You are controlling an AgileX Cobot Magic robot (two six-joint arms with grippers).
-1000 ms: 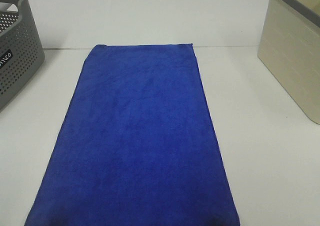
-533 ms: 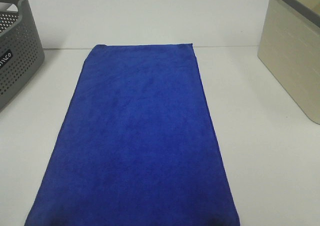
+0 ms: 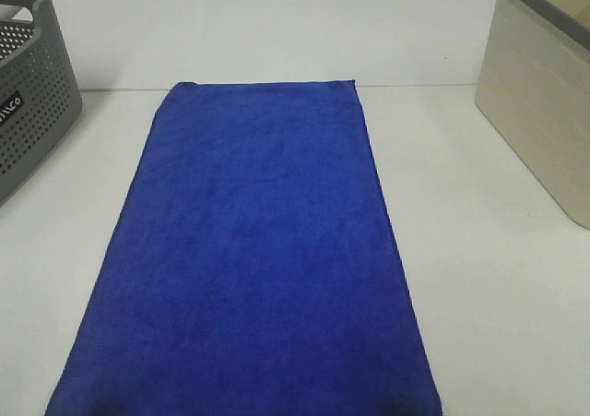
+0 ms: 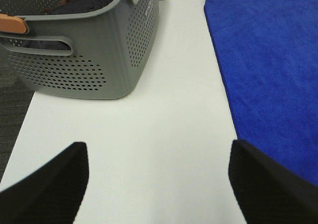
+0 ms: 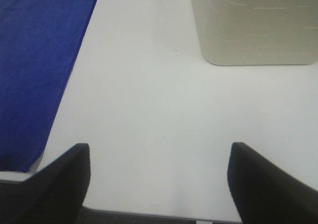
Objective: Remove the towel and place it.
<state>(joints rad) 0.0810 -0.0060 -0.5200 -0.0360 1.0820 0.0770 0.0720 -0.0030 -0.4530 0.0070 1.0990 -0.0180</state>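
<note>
Towel (image 3: 253,259), one, lies flat down the middle of the white table (image 3: 498,287) in the high view, between one grey basket (image 3: 28,112) and one beige bin (image 3: 544,93); no arms in sight. Left wrist: left gripper (image 4: 159,184) spread wide, holding nothing, over bare table between basket and towel edge. Right wrist: right gripper (image 5: 159,184) wide open, empty, between towel and bin. Looks finished or not begun; any next move needs an edge pinch.
</note>
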